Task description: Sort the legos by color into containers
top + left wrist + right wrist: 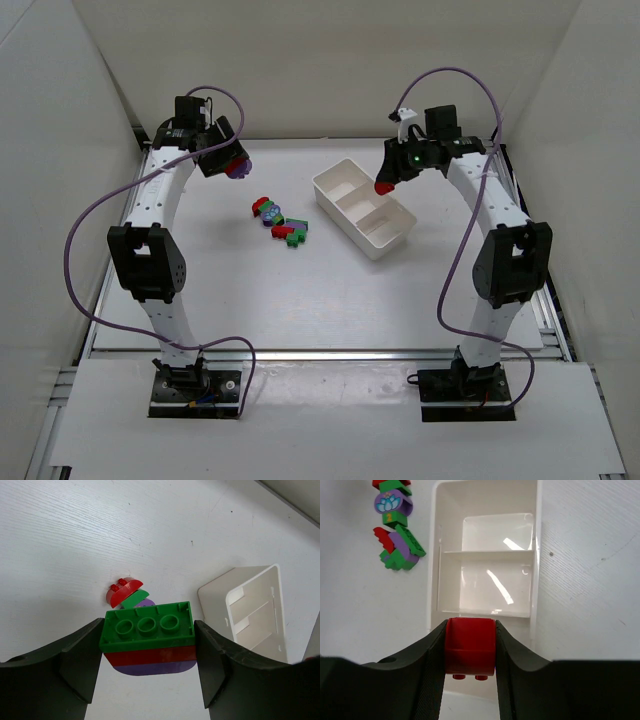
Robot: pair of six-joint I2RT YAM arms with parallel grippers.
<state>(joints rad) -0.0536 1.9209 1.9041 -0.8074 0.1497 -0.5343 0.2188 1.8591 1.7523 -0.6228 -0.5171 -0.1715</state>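
My left gripper (234, 166) (148, 645) is shut on a stack of green, red and purple bricks (148, 637), held above the table at the back left. My right gripper (384, 184) (470, 647) is shut on a red brick (470, 645) and holds it above the white three-compartment tray (346, 176) (434, 555), over its near compartment. The tray's compartments that show look empty. The other loose red, green and purple bricks (280, 222) (396, 540) lie in a cluster left of the tray. A red and green piece of that cluster (125, 593) shows in the left wrist view.
The tray lies at an angle right of centre and also shows in the left wrist view (215, 597). White walls enclose the table on three sides. Purple cables loop from both arms.
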